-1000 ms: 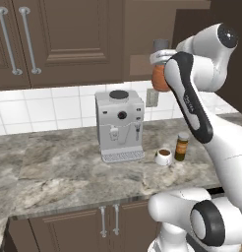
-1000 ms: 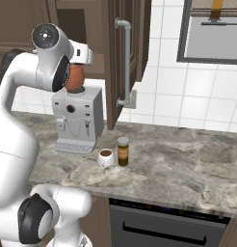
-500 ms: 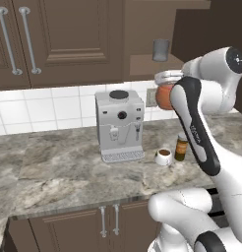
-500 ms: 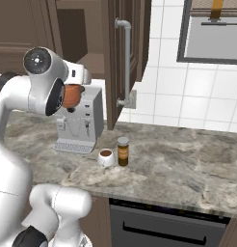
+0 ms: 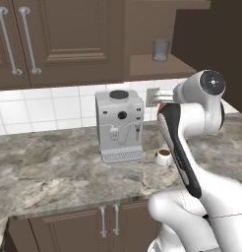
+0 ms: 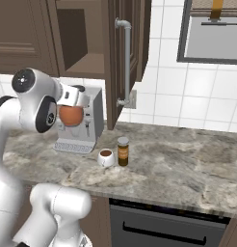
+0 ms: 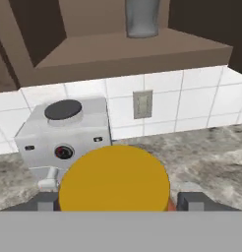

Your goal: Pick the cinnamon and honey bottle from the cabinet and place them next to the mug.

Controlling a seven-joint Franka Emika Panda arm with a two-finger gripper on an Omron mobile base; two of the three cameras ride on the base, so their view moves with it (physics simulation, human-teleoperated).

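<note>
Honey jar coming down from the cabinet

The jaws grip the squat orange yellow-lidded honey bottle [image 6: 71, 115], lowered from shelf height, seemingly heading toward the small white mug [image 6: 106, 157].

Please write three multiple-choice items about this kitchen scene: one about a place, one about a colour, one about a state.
1. Where does the cinnamon stand?
A. on the cabinet shelf
B. on the counter beside the mug
C. on the coffee machine

2. What colour is the honey bottle lid?
A. yellow
B. grey
C. white

3. What is the gripper doing?
A. standing open with nothing in it
B. holding the grey cup
C. holding the honey bottle

Answers: 1 B, the jar stands by the mug on the counter; 2 A, the hand view shows a yellow top; 3 C, its fingers flank the bottle.
</note>
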